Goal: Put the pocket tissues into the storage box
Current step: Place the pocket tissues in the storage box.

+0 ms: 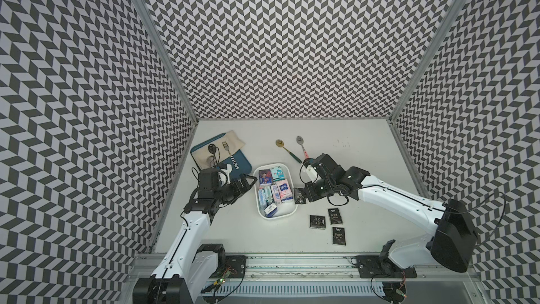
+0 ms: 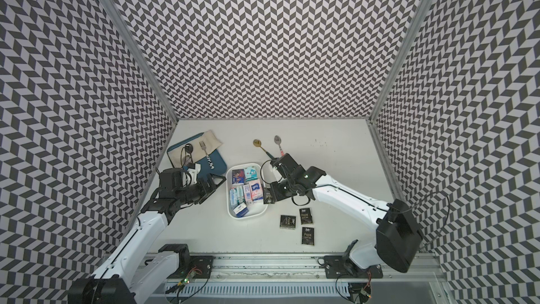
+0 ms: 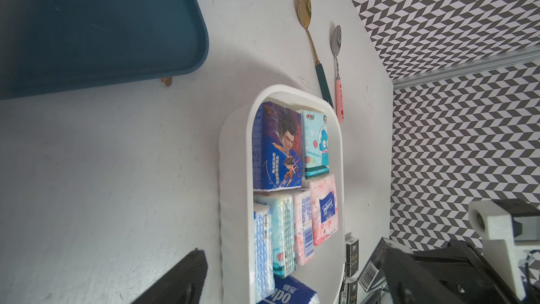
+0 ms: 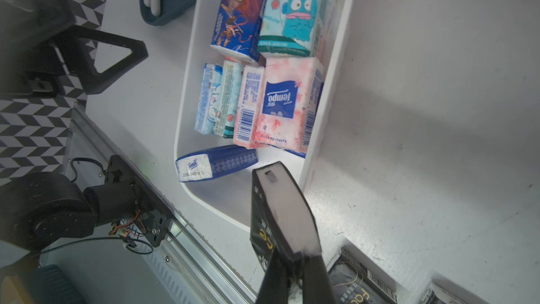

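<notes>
Top views both put the flat teal-blue plastic tray point(image 1: 244, 168) at about 10 o'clock from the box. A beige cloth point(image 1: 233, 140) is draped over it, with a metal fork point(image 1: 225, 148) lying on top.

Next along, the left gripper point(image 1: 252, 183) hangs at 9 o'clock of the white rounded-corner plastic storage box point(image 1: 285, 213), just beside its wall. Its jaws are spread wide with nothing between them.

The box is pretty stuffed with pocket tissues, and the right wrist view shows them best:
- At its 12 o'clock end sit a blue warrior-print packet point(image 4: 239, 13) and a teal cartoon-fish packet point(image 4: 292, 10).
- In the middle there's a pink-and-white Tempo packet point(image 4: 286, 103), next to some pale blue packets point(image 4: 210, 100) standing on edge.
- A dark blue Tempo packet point(image 4: 216, 165) lies at the 6 o'clock end.

Up at 1 o'clock from the box, a gold spoon with a green handle point(image 1: 287, 150) and a silver spoon with a pink handle point(image 1: 302, 147) lie side by side on the white table point(image 1: 365, 141).

At 3 o'clock the right gripper point(image 4: 296, 258) is clamped tight on a black "Face" tissue packet point(image 4: 280, 209), held on edge right at the box's rim.

Down around 4 to 5 o'clock, three loose black "Face" packets point(image 1: 335, 216) lie flat on the table, outside the box.
</notes>
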`<state>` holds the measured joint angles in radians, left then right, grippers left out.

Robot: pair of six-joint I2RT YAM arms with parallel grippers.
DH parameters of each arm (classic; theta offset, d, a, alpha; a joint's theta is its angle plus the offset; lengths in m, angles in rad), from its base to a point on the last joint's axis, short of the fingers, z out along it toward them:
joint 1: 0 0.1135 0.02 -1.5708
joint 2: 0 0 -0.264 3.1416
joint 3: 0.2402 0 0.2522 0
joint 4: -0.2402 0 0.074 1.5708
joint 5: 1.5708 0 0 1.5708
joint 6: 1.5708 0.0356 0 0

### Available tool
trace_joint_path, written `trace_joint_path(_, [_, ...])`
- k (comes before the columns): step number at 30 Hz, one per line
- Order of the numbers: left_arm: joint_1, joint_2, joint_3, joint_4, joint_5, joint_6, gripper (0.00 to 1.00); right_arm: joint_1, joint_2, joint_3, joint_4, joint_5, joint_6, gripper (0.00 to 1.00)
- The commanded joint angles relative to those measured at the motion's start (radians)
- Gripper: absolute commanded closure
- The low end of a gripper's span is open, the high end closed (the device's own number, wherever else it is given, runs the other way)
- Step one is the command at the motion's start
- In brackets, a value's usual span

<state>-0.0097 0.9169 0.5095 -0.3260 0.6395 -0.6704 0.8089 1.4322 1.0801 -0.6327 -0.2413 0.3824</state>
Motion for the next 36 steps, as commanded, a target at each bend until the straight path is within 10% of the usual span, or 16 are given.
trace_joint_path(1, [0.008, 0.002, 0.042, -0.026, -0.017, 0.022, 0.0, 0.014, -0.008, -0.003, 0.131, -0.057, -0.103, 0.97])
trace_joint_path(22, [0.008, 0.008, 0.053, -0.048, -0.025, 0.032, 0.0, 0.141, 0.211, -0.026, 0.312, 0.046, -0.144, 0.91])
trace_joint_path(36, [0.008, 0.003, 0.08, -0.063, -0.026, 0.038, 0.0, 0.144, 0.102, -0.006, 0.218, 0.115, -0.101, 0.51])
